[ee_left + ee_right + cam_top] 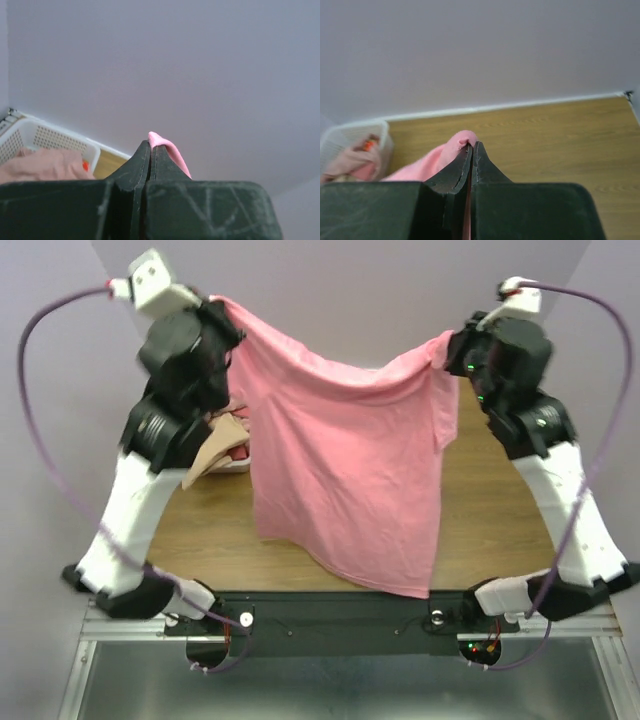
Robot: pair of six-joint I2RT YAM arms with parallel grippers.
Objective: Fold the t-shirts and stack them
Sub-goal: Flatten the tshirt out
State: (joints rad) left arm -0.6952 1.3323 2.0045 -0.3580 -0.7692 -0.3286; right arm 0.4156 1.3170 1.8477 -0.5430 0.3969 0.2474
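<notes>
A bright salmon-pink t-shirt hangs spread in the air between both arms, its lower hem just above the table's near edge. My left gripper is shut on its upper left corner; in the left wrist view a pink fold pokes past the closed fingertips. My right gripper is shut on its upper right corner; in the right wrist view pink cloth bulges beside the fingers. More shirts, dusty pink and tan, lie heaped at the left, partly hidden by the left arm.
A white lattice basket holds pink cloth at the left; it also shows in the right wrist view. The wooden table stretches under the hanging shirt. A grey wall stands behind.
</notes>
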